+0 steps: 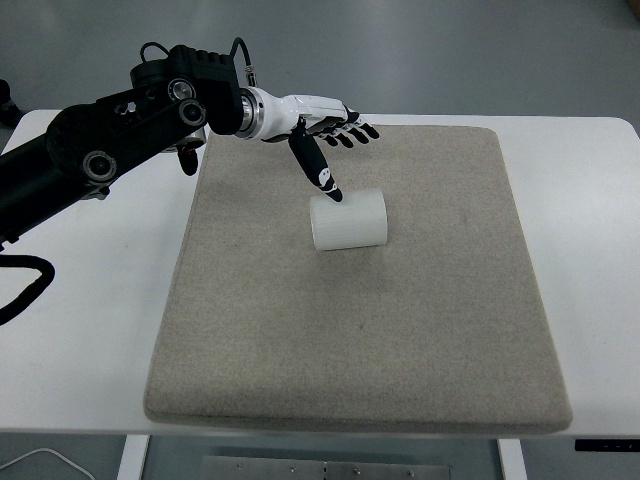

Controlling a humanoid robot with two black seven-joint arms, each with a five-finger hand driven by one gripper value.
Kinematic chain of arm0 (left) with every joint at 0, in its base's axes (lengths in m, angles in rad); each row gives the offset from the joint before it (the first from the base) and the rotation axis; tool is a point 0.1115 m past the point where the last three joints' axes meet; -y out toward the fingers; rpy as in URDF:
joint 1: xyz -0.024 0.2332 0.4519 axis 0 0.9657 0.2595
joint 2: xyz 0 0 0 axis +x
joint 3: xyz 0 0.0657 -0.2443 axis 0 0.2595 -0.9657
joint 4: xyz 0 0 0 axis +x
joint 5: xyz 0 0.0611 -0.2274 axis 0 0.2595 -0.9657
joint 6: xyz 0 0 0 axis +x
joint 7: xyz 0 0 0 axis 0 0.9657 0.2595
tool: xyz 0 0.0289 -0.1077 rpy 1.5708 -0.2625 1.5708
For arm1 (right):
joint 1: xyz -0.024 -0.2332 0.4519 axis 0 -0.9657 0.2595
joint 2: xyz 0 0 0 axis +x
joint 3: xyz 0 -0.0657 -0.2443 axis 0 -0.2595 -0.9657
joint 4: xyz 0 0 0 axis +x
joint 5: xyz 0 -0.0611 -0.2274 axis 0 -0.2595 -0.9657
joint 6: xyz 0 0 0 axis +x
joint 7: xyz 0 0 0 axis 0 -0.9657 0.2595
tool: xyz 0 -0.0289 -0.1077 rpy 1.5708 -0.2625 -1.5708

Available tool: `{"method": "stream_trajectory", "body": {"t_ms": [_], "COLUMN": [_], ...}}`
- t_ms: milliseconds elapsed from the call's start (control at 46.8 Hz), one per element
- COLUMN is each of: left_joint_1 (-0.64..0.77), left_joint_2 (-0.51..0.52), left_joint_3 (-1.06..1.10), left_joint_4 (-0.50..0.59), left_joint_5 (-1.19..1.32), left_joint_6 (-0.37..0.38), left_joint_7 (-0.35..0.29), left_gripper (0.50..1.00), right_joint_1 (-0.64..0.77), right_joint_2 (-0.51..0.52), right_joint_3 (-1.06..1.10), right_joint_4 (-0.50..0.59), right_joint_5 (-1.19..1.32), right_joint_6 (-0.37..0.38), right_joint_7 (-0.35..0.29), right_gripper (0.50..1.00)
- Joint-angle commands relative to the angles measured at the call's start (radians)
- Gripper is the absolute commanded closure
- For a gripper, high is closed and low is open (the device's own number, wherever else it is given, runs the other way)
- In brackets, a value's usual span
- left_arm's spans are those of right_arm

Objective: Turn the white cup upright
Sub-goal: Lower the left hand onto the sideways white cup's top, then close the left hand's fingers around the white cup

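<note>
The white cup (pixel 348 219) lay on its side near the middle of the beige mat (pixel 300 350), slightly toward the upper part of the frame. The left hand (pixel 328 135) reached in from the upper left on its black arm (pixel 110 135) — fingers spread and holding nothing, the thumb (pixel 318 165) angled down with its tip at the cup's upper left edge. The mat rested on a white table (pixel 90 330).

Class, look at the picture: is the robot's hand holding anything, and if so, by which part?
Nothing is held. The left hand is open above the white cup, which lies on its side; only its thumb tip reaches the cup's upper left edge.
</note>
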Motion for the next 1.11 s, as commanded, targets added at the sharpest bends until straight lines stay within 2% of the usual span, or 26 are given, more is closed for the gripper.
{"method": "stream_trajectory", "body": {"t_ms": [0,128,384,748,876,1089], "left_joint_1": [-0.005,0.009,0.012,0.02,0.033,0.043], "left_joint_2": [-0.002,-0.008,-0.063,-0.093,-0.102,-0.105], "left_joint_3": [0.006,0.011,0.066,0.097,0.12,0.14], "left_joint_4": [-0.025,-0.028,-0.026,-0.02,-0.017,-0.017], "left_joint_5": [-0.003,-0.003,-0.007,-0.004,-0.004,-0.004], "left_joint_6": [0.003,0.003,0.072,0.079,0.134,0.138], "left_joint_7": [0.024,0.056,0.061,0.069,0.069,0.069], "left_gripper": [0.506,0.506,0.508,0.508,0.508,0.512], "right_joint_1": [0.0,0.0,0.0,0.0,0.0,0.0], "right_joint_2": [0.0,0.0,0.0,0.0,0.0,0.0], "right_joint_3": [-0.001,-0.001,0.001,0.001,0.001,0.001], "right_joint_4": [0.0,0.0,0.0,0.0,0.0,0.0], "right_joint_5": [0.001,0.0,0.0,0.0,0.0,0.0], "right_joint_6": [0.0,0.0,0.0,0.0,0.0,0.0], "right_joint_7": [0.0,0.0,0.0,0.0,0.0,0.0], "right_gripper": [0.57,0.57,0.57,0.57,0.57,0.57]}}
